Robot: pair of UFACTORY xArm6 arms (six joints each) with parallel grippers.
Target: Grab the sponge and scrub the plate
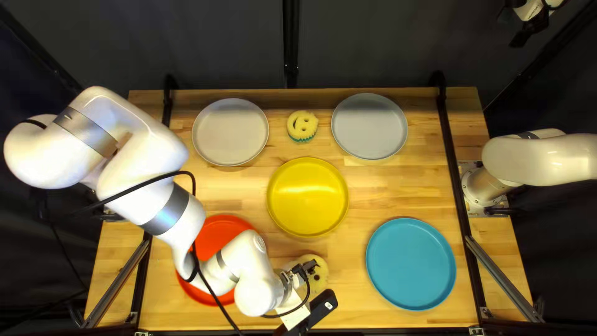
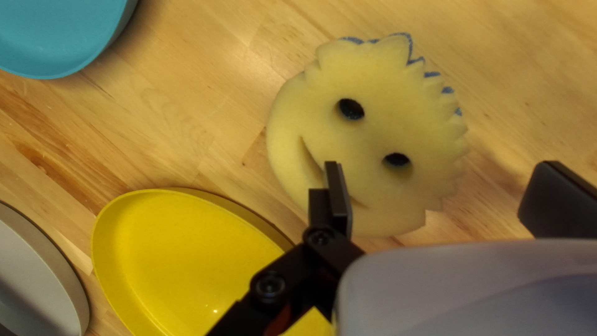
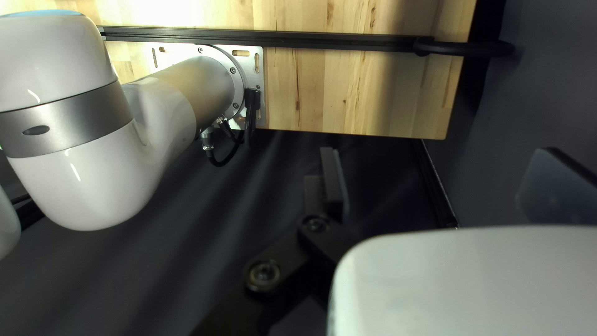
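My left gripper (image 1: 321, 285) is low over the near part of the table, above a yellow smiley sponge (image 1: 319, 269). In the left wrist view this sponge (image 2: 373, 134), edged with blue, lies flat below and ahead of my left gripper (image 2: 444, 194); one finger overlaps its mouth side, and nothing is held. A second smiley sponge (image 1: 302, 125) with a green underside lies between the two pale plates. The yellow plate (image 1: 308, 197) is at the table's middle. At the upper right, my right gripper (image 1: 525, 34) is away from the table; its wrist view shows that gripper (image 3: 444, 185) open and empty.
Two pale plates (image 1: 230, 132) (image 1: 369, 126) stand toward the far edge. A blue plate (image 1: 411, 264) is right of the nearer sponge. My left arm crosses over a red plate (image 1: 225, 231). Black rails (image 1: 457, 168) run along the table's sides.
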